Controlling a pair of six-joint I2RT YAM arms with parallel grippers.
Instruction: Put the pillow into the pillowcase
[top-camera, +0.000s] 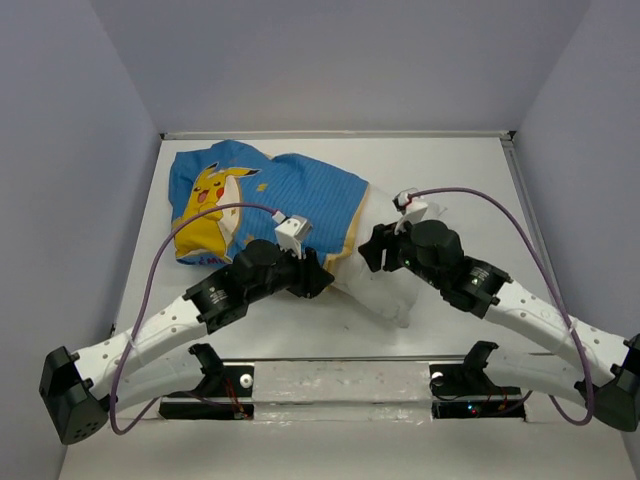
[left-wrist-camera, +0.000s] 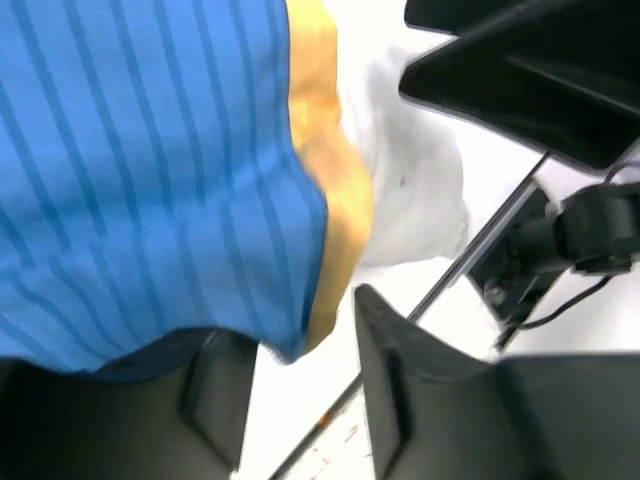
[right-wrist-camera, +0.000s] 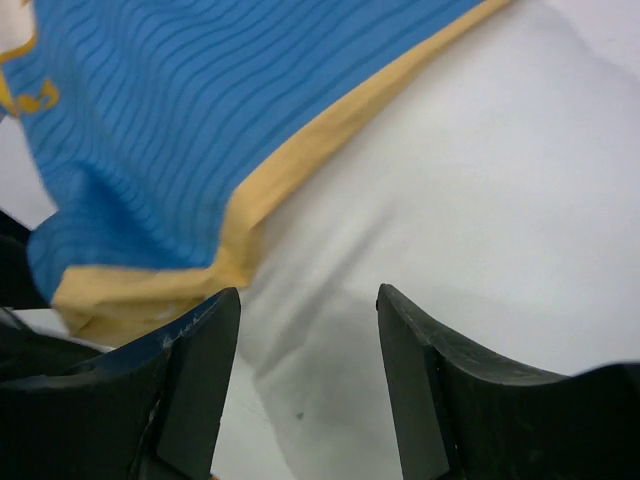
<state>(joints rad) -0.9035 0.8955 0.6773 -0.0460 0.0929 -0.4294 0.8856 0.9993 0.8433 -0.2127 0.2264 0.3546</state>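
Note:
The pillowcase (top-camera: 265, 195) lies at the back left of the table, blue striped side up with the Pikachu picture, its yellow hem facing right. The white pillow (top-camera: 390, 285) is partly inside it, and its bare end sticks out to the right front. My left gripper (top-camera: 318, 281) is open at the front corner of the hem. In the left wrist view (left-wrist-camera: 300, 385) the blue and yellow corner (left-wrist-camera: 310, 310) hangs just above the gap, and the pillow (left-wrist-camera: 410, 190) lies beyond. My right gripper (top-camera: 376, 248) is open over the bare pillow (right-wrist-camera: 480, 180) beside the hem (right-wrist-camera: 290, 165), fingertips (right-wrist-camera: 205, 370) apart.
Grey walls close in the white table (top-camera: 460, 170) at the back, left and right. A mounting bar (top-camera: 340, 385) with both arm bases runs along the near edge. Purple cables (top-camera: 500, 205) loop over both arms. The right arm (left-wrist-camera: 530, 70) shows close in the left wrist view.

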